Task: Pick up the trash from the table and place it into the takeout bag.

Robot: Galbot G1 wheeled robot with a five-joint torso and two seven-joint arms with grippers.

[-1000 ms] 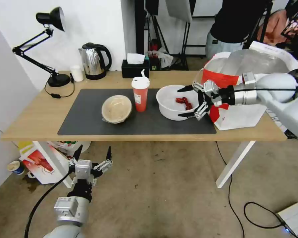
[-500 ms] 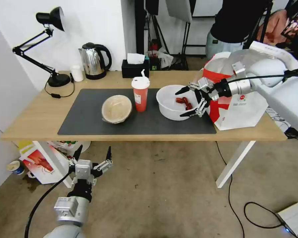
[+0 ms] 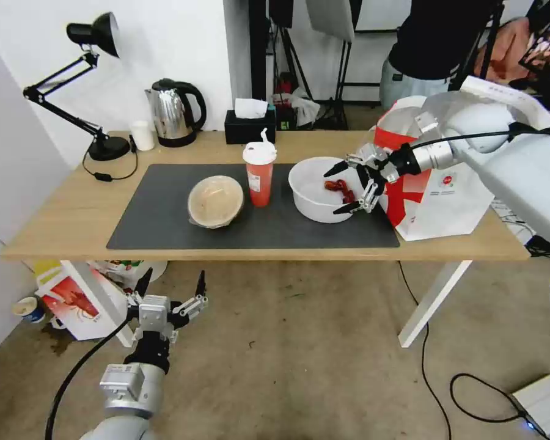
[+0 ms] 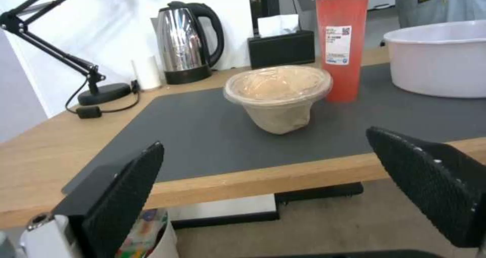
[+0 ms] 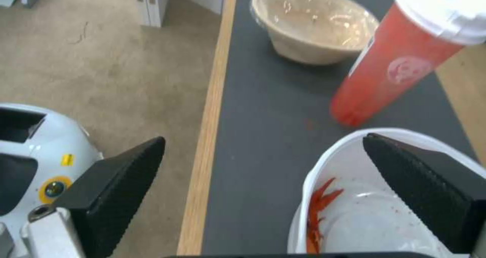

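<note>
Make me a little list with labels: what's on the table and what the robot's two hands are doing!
Table: light wood, dark mat over its middle
White bowl: on the mat, red scraps inside
Red cup: upright, white lid, between the two bowls
Tan bowl: on the mat, clear film on top
Takeout bag: standing open at the table's right end
Right tool: open, at the white bowl's right rim, one finger over the inside, one outside
Left tool: open, low, in front of the table, holding nothing
Also there: lamp, kettle, tissue box
</note>
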